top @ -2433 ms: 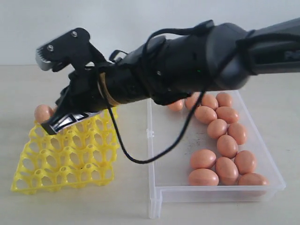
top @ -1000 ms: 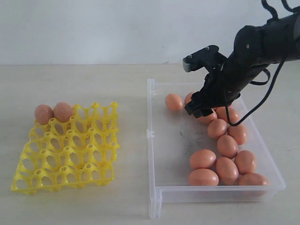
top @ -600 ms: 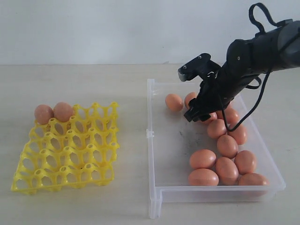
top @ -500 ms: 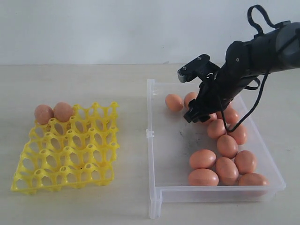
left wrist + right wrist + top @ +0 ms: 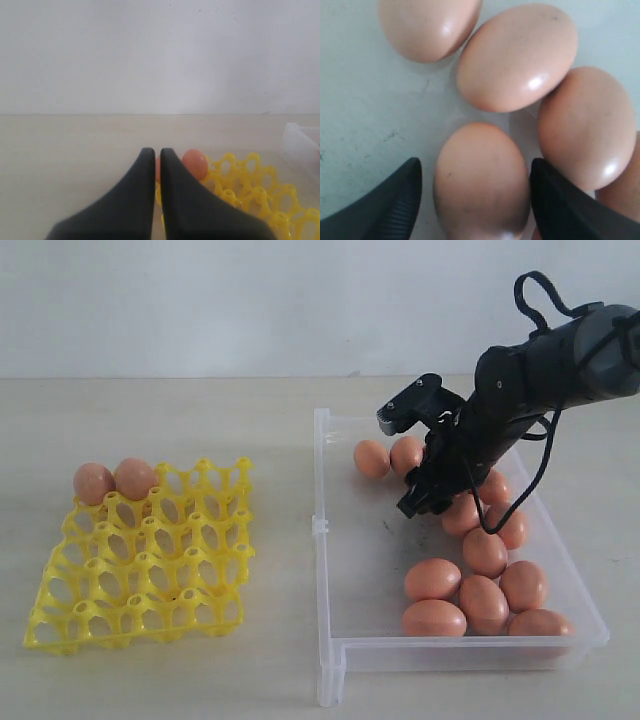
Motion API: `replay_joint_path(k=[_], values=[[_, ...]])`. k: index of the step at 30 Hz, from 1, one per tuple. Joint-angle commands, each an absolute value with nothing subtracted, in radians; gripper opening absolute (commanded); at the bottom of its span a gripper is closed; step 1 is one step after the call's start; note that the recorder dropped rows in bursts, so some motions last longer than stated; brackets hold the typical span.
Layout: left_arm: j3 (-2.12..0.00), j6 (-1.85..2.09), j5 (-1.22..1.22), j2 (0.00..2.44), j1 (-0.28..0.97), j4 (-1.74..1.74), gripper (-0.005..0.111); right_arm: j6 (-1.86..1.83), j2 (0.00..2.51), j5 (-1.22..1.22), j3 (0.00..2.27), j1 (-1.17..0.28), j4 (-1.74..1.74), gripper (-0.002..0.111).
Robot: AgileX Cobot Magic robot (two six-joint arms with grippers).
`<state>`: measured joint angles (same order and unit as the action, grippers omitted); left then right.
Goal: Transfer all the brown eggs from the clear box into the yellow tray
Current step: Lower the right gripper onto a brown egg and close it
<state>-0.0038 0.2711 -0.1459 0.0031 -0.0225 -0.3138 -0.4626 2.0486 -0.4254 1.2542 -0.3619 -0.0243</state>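
Several brown eggs (image 5: 433, 579) lie along the right side of the clear box (image 5: 322, 530). Two more eggs (image 5: 135, 478) sit in the far-left cups of the yellow tray (image 5: 150, 560). My right gripper (image 5: 400, 462) is low inside the box near its far end, open. In the right wrist view one egg (image 5: 480, 185) lies between the fingers of the right gripper (image 5: 475, 170), with a small gap on each side. My left gripper (image 5: 156, 152) is shut with nothing in it, hovering short of the tray (image 5: 250, 185); the exterior view does not show it.
The box stands just right of the tray on a pale tabletop, with a plain wall behind. Other eggs (image 5: 517, 57) crowd close round the one between the right fingers. The left half of the box floor (image 5: 365, 570) is partly bare, with dark scuffs.
The right arm swung back from above the tray to the box, then sank lower and slightly left among the far eggs, jaws now open. The tray's two eggs have not moved.
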Motion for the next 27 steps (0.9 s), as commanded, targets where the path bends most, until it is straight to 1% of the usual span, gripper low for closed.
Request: replay_joint_path(k=[1,3,7,9,17,27], values=[[0.000,0.271,-0.131,0.000,-0.025,-0.319,0.004,-0.467,2.046,-0.421,1.258,-0.358,0.000,0.058],[0.000,0.271,-0.131,0.000,-0.025,-0.319,0.004,-0.464,2.046,-0.423,1.258,-0.358,0.000,0.056],[0.000,0.271,-0.131,0.000,-0.025,-0.319,0.004,-0.459,2.046,-0.441,1.258,-0.358,0.000,0.041],[0.000,0.271,-0.131,0.000,-0.025,-0.319,0.004,-0.459,2.046,-0.444,1.258,-0.358,0.000,0.036],[0.000,0.271,-0.131,0.000,-0.025,-0.319,0.004,-0.461,2.046,-0.479,1.258,-0.358,0.000,0.037],[0.000,0.271,-0.131,0.000,-0.025,-0.319,0.004,-0.480,2.046,-0.467,1.258,-0.358,0.000,0.037]])
